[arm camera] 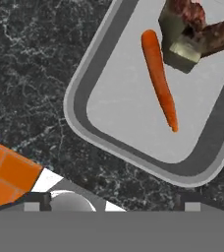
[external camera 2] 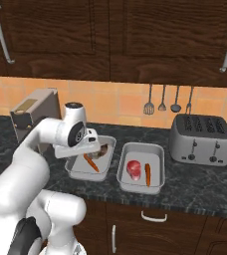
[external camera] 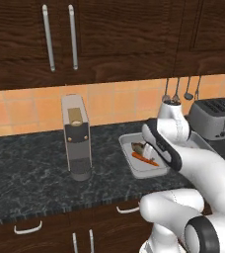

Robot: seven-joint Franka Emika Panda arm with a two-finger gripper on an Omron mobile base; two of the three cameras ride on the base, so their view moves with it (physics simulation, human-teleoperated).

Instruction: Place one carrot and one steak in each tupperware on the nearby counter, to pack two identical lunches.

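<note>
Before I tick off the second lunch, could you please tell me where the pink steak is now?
The pink steak lies in the right-hand tray in the right base view, beside a carrot, left of the toaster.

Arm is blocking the right tupperware [external camera: 199, 140] in the left base view, only its far rim corner showing. Brown steak [arm camera: 198, 29] is getting cropped by the hand view's top edge. Wrist is covering part of the left tupperware [external camera 2: 79, 172] and its steak [external camera 2: 103, 149] in the right base view.
</note>
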